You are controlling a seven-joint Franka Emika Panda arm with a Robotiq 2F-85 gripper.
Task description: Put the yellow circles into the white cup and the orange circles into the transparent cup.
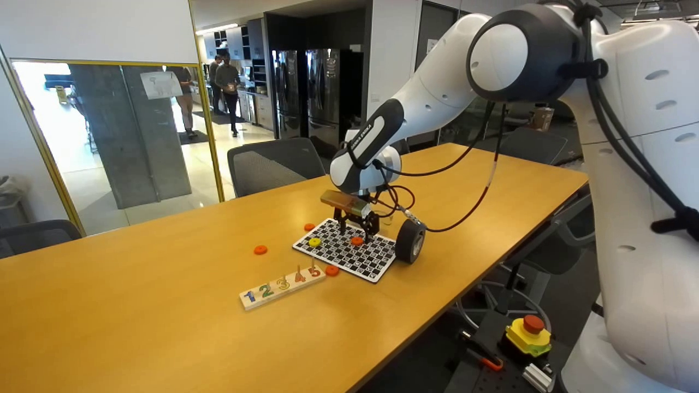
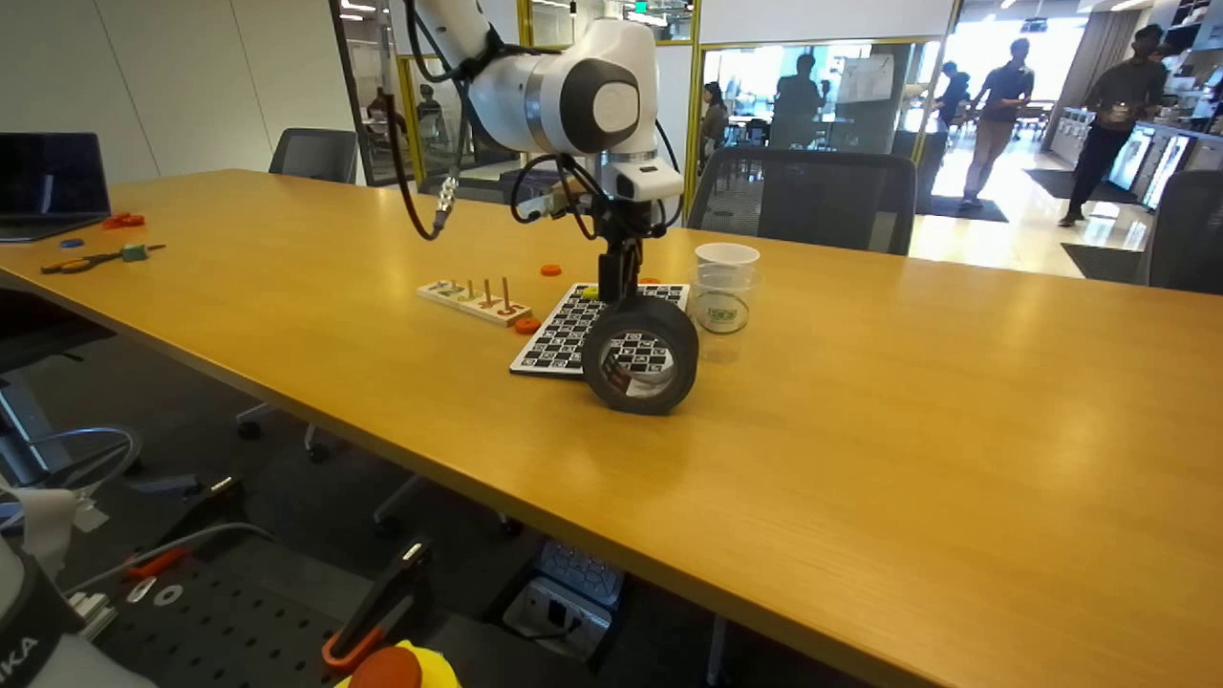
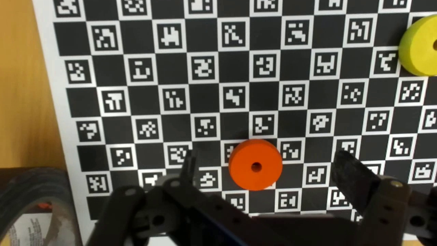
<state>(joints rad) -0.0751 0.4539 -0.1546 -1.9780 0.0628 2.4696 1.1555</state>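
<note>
My gripper is open over the checkered board. Between its spread fingers lies an orange circle flat on the board, untouched and nearer the left finger. A yellow circle rests on the same board at the right edge of the wrist view. More orange circles are on the table: one left of the board, one behind it and one by the numbered peg strip. In an exterior view the transparent cup stands beside the board, with the white cup appearing just behind it.
A roll of black tape stands upright at the checkered board's corner, close to the gripper. A wooden peg strip with numbers lies near the board. A laptop and pliers sit at the table's far end.
</note>
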